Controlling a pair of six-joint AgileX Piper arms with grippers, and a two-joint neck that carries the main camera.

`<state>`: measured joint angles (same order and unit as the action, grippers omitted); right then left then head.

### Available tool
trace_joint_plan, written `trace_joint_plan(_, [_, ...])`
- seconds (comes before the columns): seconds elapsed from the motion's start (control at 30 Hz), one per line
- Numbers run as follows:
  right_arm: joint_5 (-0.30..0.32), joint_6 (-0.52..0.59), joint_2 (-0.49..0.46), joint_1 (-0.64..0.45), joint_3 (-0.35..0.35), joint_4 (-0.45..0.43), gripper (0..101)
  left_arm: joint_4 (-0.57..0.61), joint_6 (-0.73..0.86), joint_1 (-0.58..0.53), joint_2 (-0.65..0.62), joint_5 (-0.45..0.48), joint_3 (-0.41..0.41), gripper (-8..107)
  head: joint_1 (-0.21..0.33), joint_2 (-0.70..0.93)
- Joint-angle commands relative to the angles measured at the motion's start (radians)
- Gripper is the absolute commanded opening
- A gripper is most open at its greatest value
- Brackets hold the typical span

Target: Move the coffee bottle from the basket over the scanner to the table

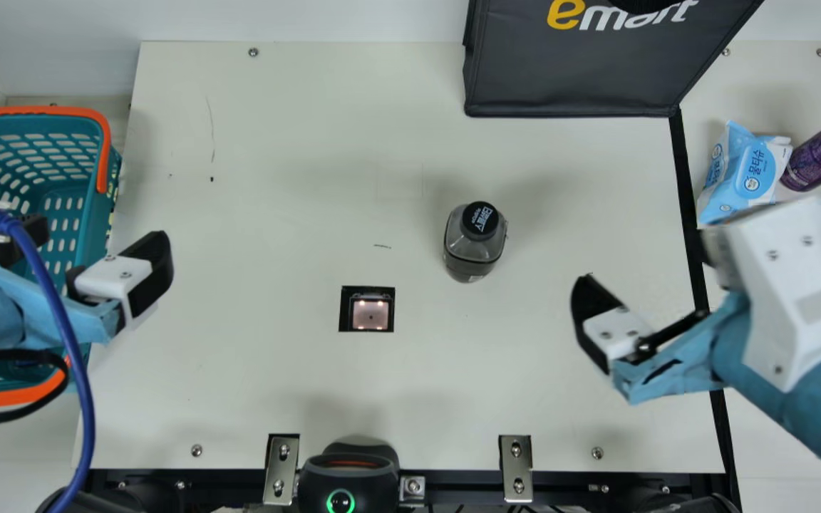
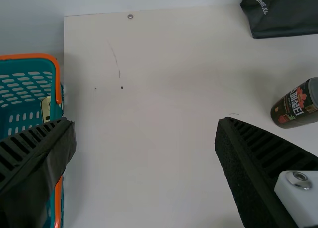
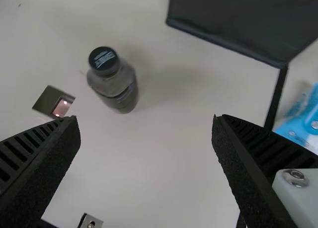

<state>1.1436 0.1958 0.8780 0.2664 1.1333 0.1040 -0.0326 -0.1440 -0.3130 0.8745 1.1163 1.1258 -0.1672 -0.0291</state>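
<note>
Spreading fingers wide, the left gripper [image 1: 102, 231] and right gripper [image 1: 640, 263] are both clear of the coffee bottle [image 1: 473, 242] (upright on the table [image 1: 275, 178]).

Light-blue sleeves [image 1: 809, 399], blue cable [image 1: 86, 413]

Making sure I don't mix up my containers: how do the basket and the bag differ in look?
The basket is teal with orange trim; the bag is black. The basket's walls are slotted, while the bag's visible face is solid and bears print. Neither touches the coffee bottle.
</note>
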Motion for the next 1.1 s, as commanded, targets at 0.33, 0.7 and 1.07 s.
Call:
trace_joint_plan(0.33, [-0.146, -0.094, 0.159, 0.195, -0.054, -0.036, 95, 0.0, 0.0, 0.0, 0.0, 0.0, 0.0, 90, 0.029, 0.002])
trace_joint_plan(0.7, [-0.31, -0.422, 0.318, 0.321, -0.064, -0.229, 95, 0.0, 0.0, 0.0, 0.0, 0.0, 0.0, 90, 0.029, 0.002])
trace_joint_plan(1.07, [-0.371, -0.687, 0.403, 0.381, -0.068, -0.385, 95, 0.0, 0.0, 0.0, 0.0, 0.0, 0.0, 90, 0.029, 0.002])
